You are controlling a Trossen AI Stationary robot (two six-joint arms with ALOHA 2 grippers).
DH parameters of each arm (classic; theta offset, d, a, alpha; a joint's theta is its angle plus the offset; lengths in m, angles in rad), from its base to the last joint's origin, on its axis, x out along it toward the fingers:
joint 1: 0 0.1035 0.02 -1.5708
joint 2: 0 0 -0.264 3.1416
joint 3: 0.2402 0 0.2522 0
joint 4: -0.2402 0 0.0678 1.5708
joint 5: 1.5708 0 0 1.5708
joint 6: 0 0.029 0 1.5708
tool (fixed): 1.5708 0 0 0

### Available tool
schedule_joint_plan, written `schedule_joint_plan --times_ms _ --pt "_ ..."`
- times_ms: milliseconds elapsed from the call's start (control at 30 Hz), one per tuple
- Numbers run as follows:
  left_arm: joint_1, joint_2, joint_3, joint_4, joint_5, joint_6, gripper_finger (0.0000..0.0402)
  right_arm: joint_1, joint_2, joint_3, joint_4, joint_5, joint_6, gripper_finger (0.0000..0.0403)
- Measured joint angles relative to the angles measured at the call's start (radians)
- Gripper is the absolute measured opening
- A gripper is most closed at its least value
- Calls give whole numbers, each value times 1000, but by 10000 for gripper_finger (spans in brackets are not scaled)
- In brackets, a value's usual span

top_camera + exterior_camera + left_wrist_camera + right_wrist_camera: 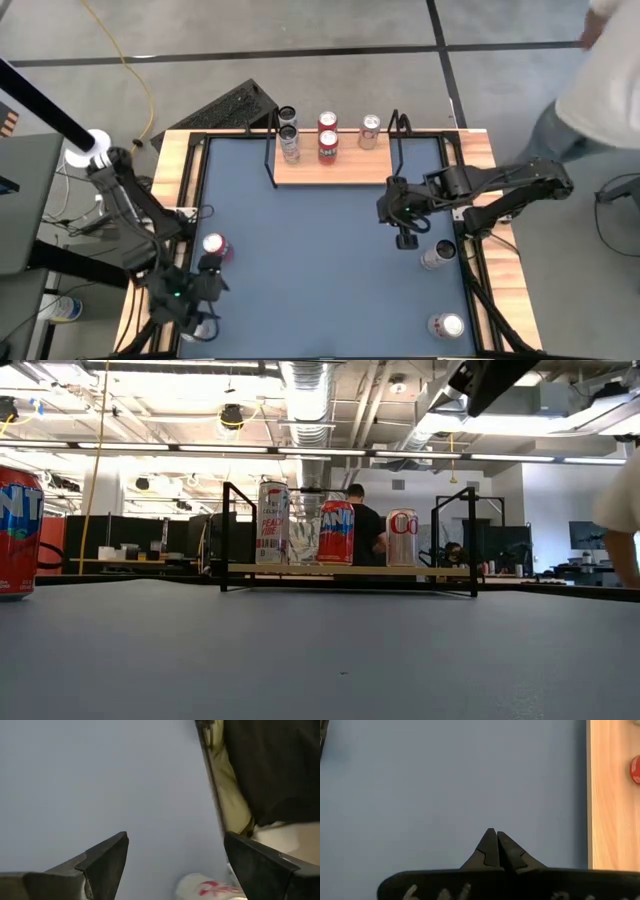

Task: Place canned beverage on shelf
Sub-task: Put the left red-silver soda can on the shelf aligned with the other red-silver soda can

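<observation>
The left gripper (203, 290) hangs spread wide and empty at the table's (320, 280) near left, just near of a red can (214, 245) standing there. The right gripper (404, 238) is pinched closed on nothing, right of centre, near the shelf (335, 168), which stands at the far edge carrying five cans (327, 140). Two more cans (437, 255) stand at the right.

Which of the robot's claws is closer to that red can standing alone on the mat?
The left. The left gripper hangs open just beside the red can, while the right gripper is shut far across the mat, near the shelf.
</observation>
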Motion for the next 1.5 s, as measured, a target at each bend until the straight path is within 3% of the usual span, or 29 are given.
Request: schedule_joint_plan --times_ms 167,300,600,867,1067,1400,1500 --pt "-81 -15 0 -40 -82 -286 318 1 0 0 3 -1 -4 0" --pt "-110 -3 0 -51 -84 -524 318 1 0 0 3 -2 -35 0" --pt "-102 4 0 -208 95 -1105 318 1 0 0 4 -3 -88 0" --pt "-102 7 16 -190 169 -1353 318 1 0 0 13 -5 -132 0" --pt "-98 69 210 -378 110 -1389 318 1 0 0 12 -6 -135 0" --pt "-60 514 740 -832 238 -1283 318 1 0 0 13 -7 -136 0" --pt "-50 592 818 -839 268 -1215 318 1 0 0 20 -7 -140 0"
